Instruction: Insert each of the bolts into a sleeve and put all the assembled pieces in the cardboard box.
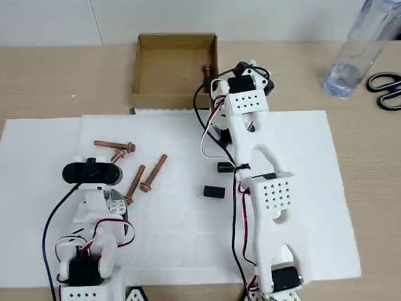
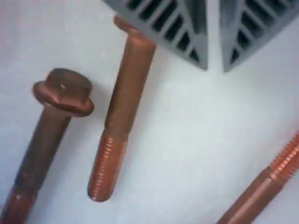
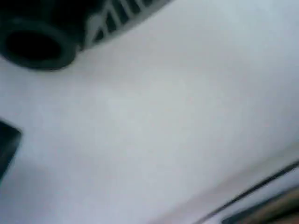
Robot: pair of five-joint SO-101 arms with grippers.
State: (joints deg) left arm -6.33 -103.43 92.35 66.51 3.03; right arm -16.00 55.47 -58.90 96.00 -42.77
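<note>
Several copper bolts [image 1: 133,184] lie on the white sheet at the left. My left gripper [image 1: 116,202] hovers just beside them. In the left wrist view its grey ribbed fingers [image 2: 177,28] stand nearly together with nothing between them. One bolt [image 2: 119,121] has its head end under a finger, a hex-headed bolt [image 2: 60,116] lies beside it, and a third [image 2: 266,186] lies apart. Two black sleeves [image 1: 213,192] [image 1: 224,167] lie mid-sheet. My right gripper [image 1: 216,128] sits under its arm below the cardboard box [image 1: 141,63]; a black sleeve [image 3: 35,44] is close to it. Another bolt [image 1: 207,70] stands at the box's right wall.
A white sheet [image 1: 188,251] covers the wooden table. A clear plastic bottle [image 1: 354,50] and scissors [image 1: 385,91] sit at the back right. The right arm [image 1: 263,182] stretches from the front edge up to the box.
</note>
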